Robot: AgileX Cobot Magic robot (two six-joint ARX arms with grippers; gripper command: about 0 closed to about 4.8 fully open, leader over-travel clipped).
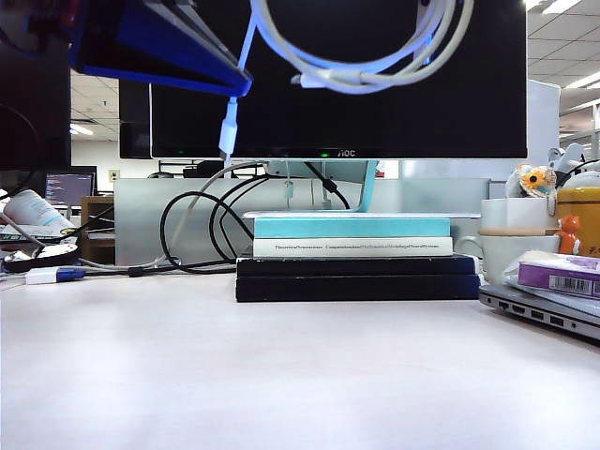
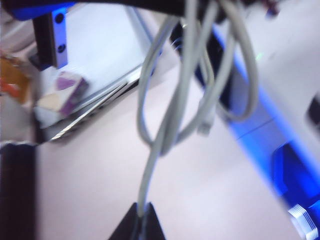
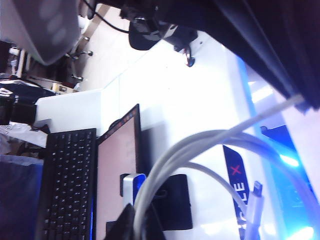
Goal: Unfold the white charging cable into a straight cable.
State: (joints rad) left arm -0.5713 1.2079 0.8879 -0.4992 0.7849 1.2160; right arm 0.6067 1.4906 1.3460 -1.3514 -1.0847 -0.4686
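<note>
White charging cable [image 1: 361,73]: held aloft, well above the desk [image 1: 281,375], in front of the monitor [image 1: 375,112], loops still bunched. Left gripper [image 2: 142,222]: fingers closed on one strand of the cable, whose coils hang just beyond the fingertips. Right gripper [image 3: 137,222]: fingers likewise closed on a strand, which arcs away from the tips. One white plug [image 1: 228,128] dangles below the left gripper's blue body. Stacked books [image 1: 352,253] well below both grippers
</note>
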